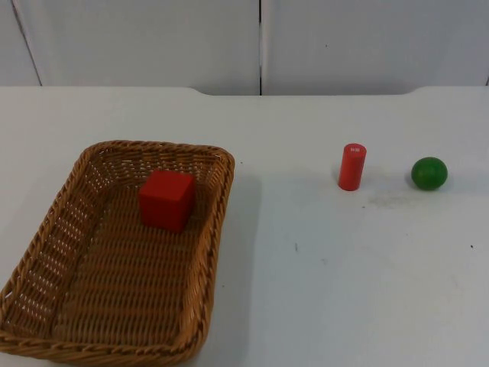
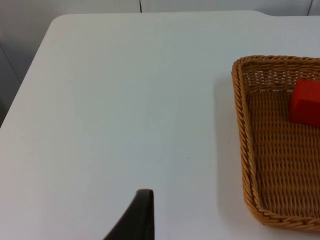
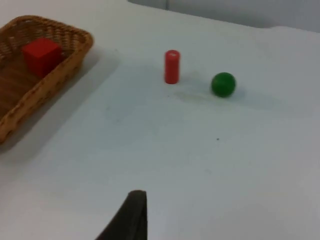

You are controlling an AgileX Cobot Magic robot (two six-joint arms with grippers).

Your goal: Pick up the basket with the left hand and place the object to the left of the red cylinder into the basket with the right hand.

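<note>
Wicker basket (image 1: pixel 114 336) rests flat on the white table (image 1: pixel 328 290), nearest the camera, red cube (image 1: pixel 166 199) already lying inside toward its far end: judged to be the object from left of the red cylinder (image 1: pixel 351 167), so the placing looks done. Cylinder stands upright, well apart from the basket, green ball (image 1: pixel 429 173) near it on the other side. Left gripper (image 2: pixel 142 220) and right gripper (image 3: pixel 132 220) wait above bare table; jaw state cannot be told. Grey partition wall (image 1: pixel 153 38) closes the far edge.
</note>
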